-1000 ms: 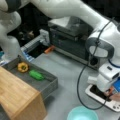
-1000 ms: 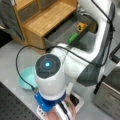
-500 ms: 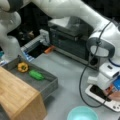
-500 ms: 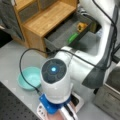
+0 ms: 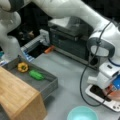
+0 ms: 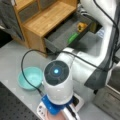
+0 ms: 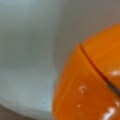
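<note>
Only the wrist view shows an orange object (image 7: 95, 82) on white, fingers (image 5: 112, 93) low over a white tray (image 5: 100, 98), gripper fully open.

- The orange thing (image 7: 92, 82) in the wrist view is glossy and smooth, probably plastic.
- The cabinet (image 6: 47, 22) looks like matt, light wood.
- The teal bowl (image 6: 30, 78) has a smooth finish.
- The arm's shell (image 5: 105, 37) is glossy white plastic.

1. The white arm (image 5: 75, 12) arches from a front view's top left down to its lower right.
2. The wrist (image 5: 107, 72) points downward.
3. The gripper (image 5: 113, 93) hangs low at a front view's right edge, its fingers hidden.
</note>
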